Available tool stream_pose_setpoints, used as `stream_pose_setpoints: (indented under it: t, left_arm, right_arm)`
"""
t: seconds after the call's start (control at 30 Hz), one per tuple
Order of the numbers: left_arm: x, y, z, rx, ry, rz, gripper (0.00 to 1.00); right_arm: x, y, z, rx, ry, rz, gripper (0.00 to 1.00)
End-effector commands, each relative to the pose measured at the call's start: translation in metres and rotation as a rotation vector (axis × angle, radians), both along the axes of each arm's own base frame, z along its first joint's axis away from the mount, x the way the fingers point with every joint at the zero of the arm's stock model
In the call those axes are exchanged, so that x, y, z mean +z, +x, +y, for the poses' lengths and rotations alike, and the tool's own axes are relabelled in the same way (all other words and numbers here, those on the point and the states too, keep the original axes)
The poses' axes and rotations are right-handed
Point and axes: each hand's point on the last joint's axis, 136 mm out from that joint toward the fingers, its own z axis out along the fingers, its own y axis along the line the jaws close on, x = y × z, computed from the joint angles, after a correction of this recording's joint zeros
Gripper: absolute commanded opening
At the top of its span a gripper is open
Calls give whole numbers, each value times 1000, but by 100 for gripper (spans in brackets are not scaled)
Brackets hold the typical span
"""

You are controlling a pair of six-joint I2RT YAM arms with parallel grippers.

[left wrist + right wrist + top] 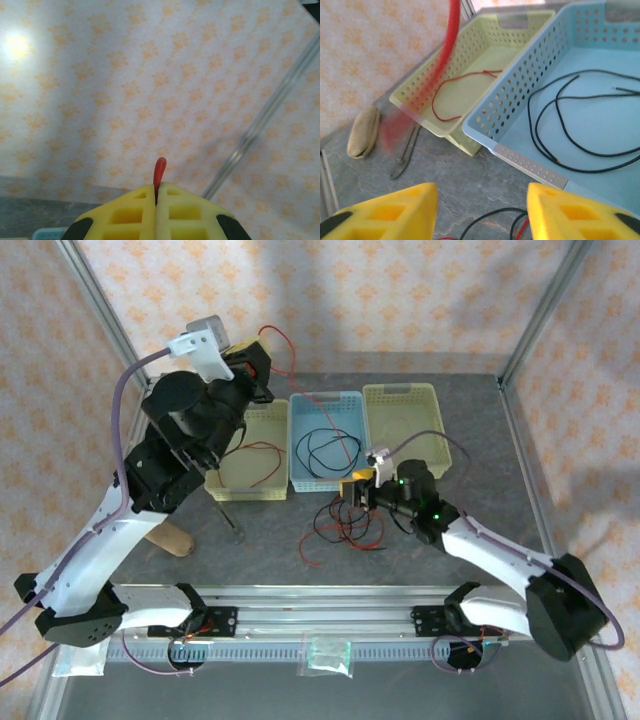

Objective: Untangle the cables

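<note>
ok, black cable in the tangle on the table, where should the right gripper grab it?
Probably the black cable's left loop, from above: it arcs out clear of the red cable and lies flat on the table. The right gripper, open, hangs over the tangle.

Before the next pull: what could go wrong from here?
1. The left pincer is shut on the red cable with just a short tip past the pads, so it could slip.
2. That cable appears to cross the blue basket. Pulling may snag the rim.
3. The right pincer, open near the tangle, may pinch several strands.
</note>
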Motion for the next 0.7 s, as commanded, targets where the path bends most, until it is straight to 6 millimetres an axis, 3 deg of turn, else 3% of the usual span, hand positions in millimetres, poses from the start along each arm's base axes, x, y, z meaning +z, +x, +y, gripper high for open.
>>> stream_pose_setpoints:
  t: [0.0, 0.3, 0.67]
  left_arm:
    - [-12, 11, 21, 103, 52, 66, 0]
    - [-31, 48, 64, 250, 90, 171, 0]
    - [-65, 86, 107, 344, 131, 256, 0]
  right_arm:
    - [13, -9, -10, -11, -18, -61, 59]
    - [45, -3, -33, -136, -34, -125, 72]
    - [81, 18, -46, -261, -90, -112, 74]
